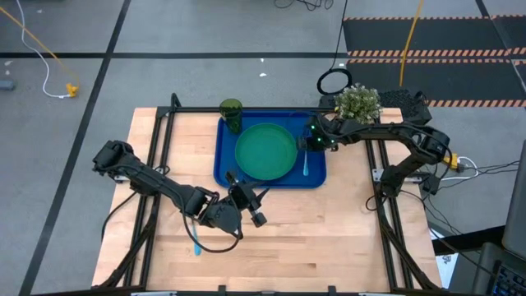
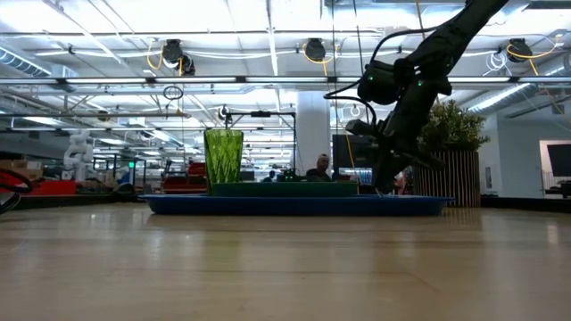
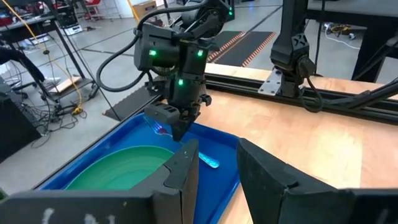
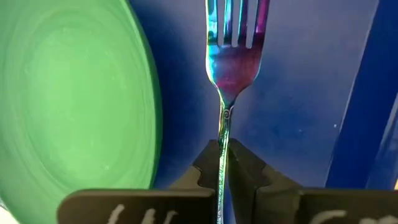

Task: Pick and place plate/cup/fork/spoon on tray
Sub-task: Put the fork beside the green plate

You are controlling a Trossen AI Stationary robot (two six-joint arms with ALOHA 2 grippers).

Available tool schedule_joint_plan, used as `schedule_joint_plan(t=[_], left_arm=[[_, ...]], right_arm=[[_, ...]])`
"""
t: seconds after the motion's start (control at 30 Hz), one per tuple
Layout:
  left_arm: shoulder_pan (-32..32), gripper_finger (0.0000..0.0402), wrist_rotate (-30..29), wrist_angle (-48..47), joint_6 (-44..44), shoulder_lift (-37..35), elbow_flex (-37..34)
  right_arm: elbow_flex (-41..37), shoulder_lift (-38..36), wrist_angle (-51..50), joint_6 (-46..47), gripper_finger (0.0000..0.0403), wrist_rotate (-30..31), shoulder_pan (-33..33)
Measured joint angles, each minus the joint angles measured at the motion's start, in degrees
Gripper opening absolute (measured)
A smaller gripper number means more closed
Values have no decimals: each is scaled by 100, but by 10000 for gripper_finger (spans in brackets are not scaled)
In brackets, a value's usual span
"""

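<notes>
While the right claw point(image 4: 222, 163) pinches it, the fork point(image 4: 231, 56) lies lengthwise, tines outward.

We see bright, even light from ceiling strip lamps point(image 2: 268, 36) in the low view, which glare white. Shadows under the arms on the table point(image 1: 329, 230) are soft and faint. The fork point(image 4: 231, 56) shows iridescent reflections. In the left wrist view, the near fingers point(image 3: 180, 174) look blurred.

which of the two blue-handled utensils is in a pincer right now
The fork: the right pincer grips its handle over the tray, beside the plate. The spoon lies loose on the table near the left arm.
</notes>
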Motion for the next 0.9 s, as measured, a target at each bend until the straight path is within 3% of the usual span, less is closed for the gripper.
schedule_joint_plan(t=[0.73,0.9], left_arm=[[8,111,-2,7,-9,2,0],[28,111,-2,7,-11,2,0]], right_arm=[[-2,5,523,-92,4,336,38],[-4,313,531,-183,4,258,23]])
